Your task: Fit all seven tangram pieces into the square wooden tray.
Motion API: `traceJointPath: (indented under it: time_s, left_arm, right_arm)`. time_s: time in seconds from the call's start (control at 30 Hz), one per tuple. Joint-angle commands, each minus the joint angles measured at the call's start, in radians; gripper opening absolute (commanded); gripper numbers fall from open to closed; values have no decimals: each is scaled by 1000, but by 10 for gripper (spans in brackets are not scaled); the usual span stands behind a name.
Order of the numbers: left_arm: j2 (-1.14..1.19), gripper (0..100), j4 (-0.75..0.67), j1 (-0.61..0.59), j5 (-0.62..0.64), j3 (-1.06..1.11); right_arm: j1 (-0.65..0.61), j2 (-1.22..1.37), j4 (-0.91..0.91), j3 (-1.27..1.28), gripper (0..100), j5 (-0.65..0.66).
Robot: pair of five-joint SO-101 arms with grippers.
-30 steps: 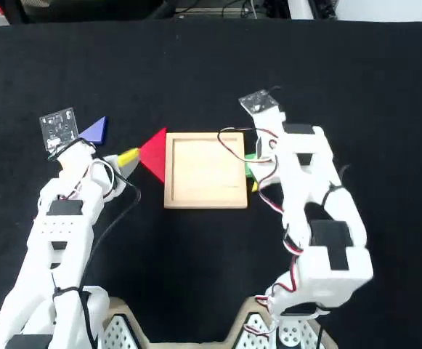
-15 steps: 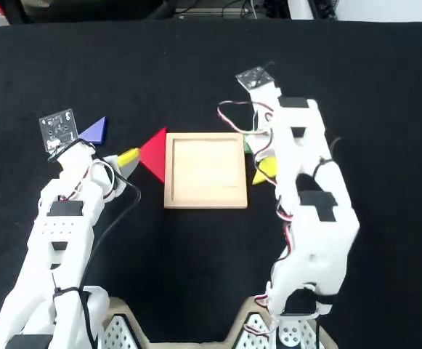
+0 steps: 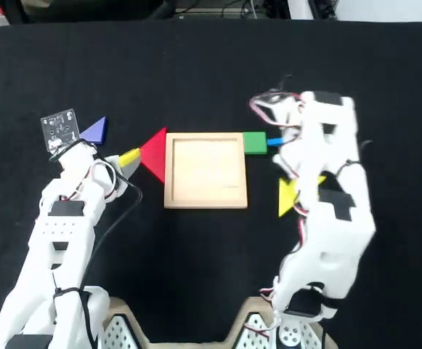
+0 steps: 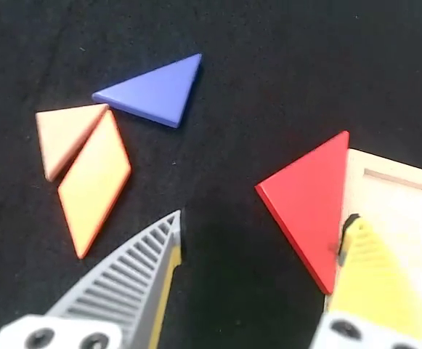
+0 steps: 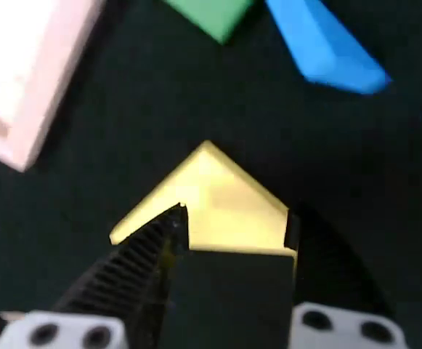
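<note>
The right gripper [image 5: 234,218] is clamping the yellow triangle [image 5: 211,182], with one finger pressing on each side of the piece and its point sticking out ahead of the jaws. In the high view this triangle is sitting off the right side of the square wooden tray [image 3: 170,171], near it but not touching; whether it is resting on the black bench [image 3: 196,65] or hanging just above it cannot be told. Farther from the robot, the green square [image 3: 254,142] is lying against the tray's right far corner, and the blue piece [image 3: 274,141] is lying just beside the green one, on the side away from the tray. The left gripper [image 4: 264,222] is hovering with its jaws spread wide and gripping nothing, its yellow finger [image 4: 363,262] hanging over the edge where the red triangle [image 4: 309,200] is meeting the tray's left side. Beyond that gripper, the violet-blue triangle [image 4: 156,91] is lying flat on the bench, apart from the red one. The orange parallelogram [image 4: 94,182] and the pale orange triangle [image 4: 62,134] are lying edge to edge beside it.
</note>
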Motion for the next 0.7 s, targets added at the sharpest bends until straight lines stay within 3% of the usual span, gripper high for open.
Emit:
traceJointPath:
  time_s: [0.0,0.23,0.3,0.47,0.67]
  left_arm:
    - [-15,338,-21,12,11,-5]
    - [-15,338,-21,12,11,-5]
    - [-15,338,-21,12,11,-5]
    - [-15,338,-21,8,11,-5]
    - [-15,338,-21,5,11,-5]
  right_arm:
    - [55,-159,15,44,230,169]
    - [114,-429,-20,351,231,574]
    - [112,-479,-91,449,257,606]
    - [74,-490,-256,599,456,640]
    - [32,-409,-270,549,391,770]
